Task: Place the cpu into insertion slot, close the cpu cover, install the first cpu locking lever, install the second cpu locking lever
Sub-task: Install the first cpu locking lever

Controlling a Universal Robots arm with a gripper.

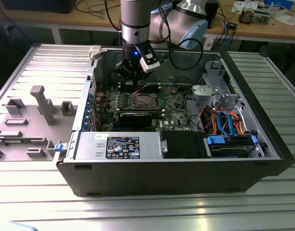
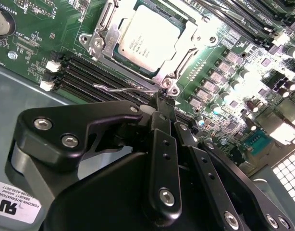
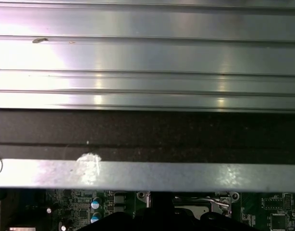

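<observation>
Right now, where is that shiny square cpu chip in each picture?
Exterior view: the cpu sits mid-motherboard, just below the gripper.
Second wrist view: the cpu lies near the upper middle, under the cpu cover.
First wrist view: cannot tell.
Shared landmark: the green motherboard.

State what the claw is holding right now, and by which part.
It cannot be told for sure. In the second wrist view the claw sits by the thin wire locking lever beside the closed cpu cover; any grip is hidden.
</observation>
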